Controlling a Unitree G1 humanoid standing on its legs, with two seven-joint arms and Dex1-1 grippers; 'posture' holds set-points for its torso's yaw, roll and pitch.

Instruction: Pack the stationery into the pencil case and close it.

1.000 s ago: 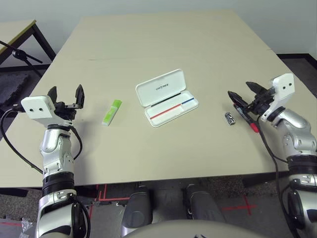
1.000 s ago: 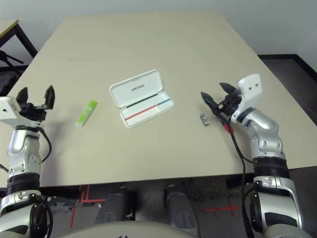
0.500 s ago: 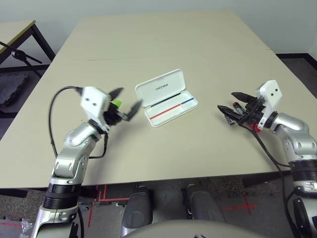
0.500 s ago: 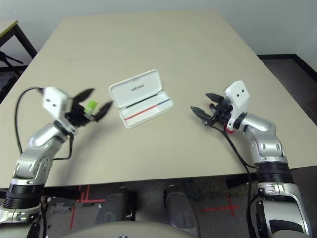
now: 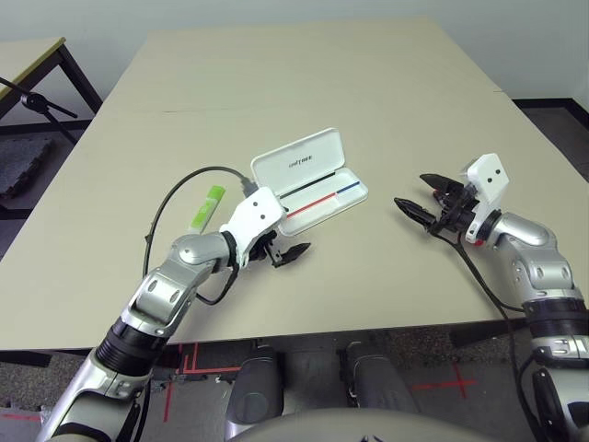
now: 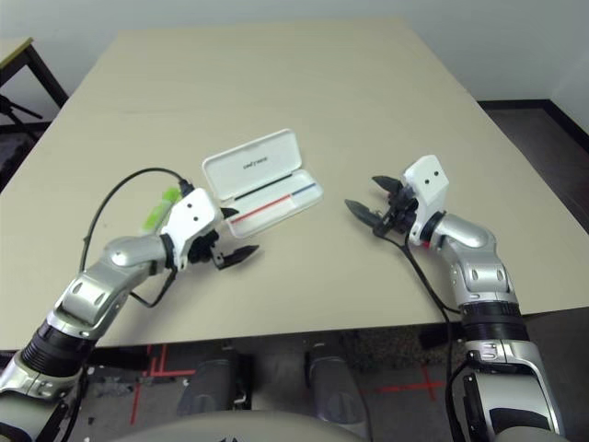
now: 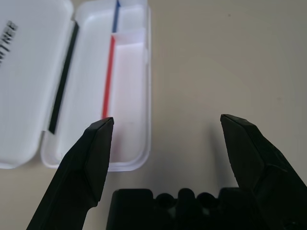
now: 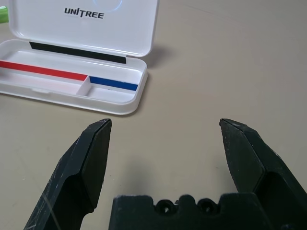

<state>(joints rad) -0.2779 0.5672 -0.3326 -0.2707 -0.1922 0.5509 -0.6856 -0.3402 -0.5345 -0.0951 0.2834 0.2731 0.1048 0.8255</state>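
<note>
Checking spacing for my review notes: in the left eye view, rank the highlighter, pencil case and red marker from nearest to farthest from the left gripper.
From the left gripper:
1. Pencil case: right beside it, lid open.
2. Highlighter: off to the left.
3. Red marker: far right, mostly hidden by the right gripper.

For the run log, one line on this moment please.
left gripper: open, by pencil case | right gripper: open, empty | pencil case: lid up, tray empty | highlighter: on table
</note>
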